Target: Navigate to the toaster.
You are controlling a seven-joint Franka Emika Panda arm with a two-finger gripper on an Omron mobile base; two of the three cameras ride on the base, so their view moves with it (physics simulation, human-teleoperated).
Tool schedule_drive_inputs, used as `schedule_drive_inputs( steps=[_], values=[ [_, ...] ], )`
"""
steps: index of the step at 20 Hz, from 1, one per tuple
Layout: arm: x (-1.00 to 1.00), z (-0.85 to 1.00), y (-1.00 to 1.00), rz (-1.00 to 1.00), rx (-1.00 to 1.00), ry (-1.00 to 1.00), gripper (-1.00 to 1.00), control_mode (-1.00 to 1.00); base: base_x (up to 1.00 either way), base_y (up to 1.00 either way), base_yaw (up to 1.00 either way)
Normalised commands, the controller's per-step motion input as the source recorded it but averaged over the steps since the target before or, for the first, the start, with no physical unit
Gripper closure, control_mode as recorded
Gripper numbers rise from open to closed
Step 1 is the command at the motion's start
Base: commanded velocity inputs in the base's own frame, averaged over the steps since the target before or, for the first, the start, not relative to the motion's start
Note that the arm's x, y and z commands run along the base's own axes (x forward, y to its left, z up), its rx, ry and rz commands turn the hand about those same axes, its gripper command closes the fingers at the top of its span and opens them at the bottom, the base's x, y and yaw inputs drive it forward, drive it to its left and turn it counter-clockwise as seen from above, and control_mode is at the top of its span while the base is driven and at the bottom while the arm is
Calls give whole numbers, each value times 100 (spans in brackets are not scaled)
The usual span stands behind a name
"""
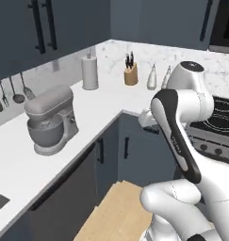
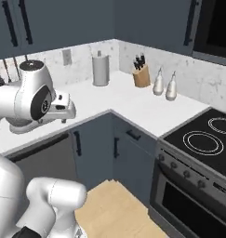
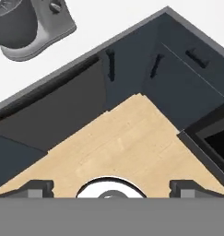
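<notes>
Toaster: none near mixer point(image 1: 51, 120).
Gripper point(image 3: 111, 188): mine, wide open, empty.
Risk: driving on, I clip cabinets point(image 2: 93, 146).

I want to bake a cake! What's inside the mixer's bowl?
Hard to say. The stand mixer sits on the white counter, and its grey bowl is tucked under the mixer's head, which covers the bowl's opening. So whatever might be inside is hidden from here.
</notes>
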Motion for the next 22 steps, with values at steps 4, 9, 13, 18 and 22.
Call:
schedule_drive_inputs(
  steps=[4, 9, 13, 18, 22],
  values=[
    [0, 0, 0, 0, 0, 0, -100, 100, 0, 0, -100],
    [0, 0, 0, 0, 0, 0, -100, 100, 0, 0, -100],
    [0, 0, 0, 0, 0, 0, -100, 100, 0, 0, -99],
    [0, 0, 0, 0, 0, 0, -100, 100, 1, 0, -82],
    [0, 0, 0, 0, 0, 0, -100, 100, 3, 0, -18]
  ],
)
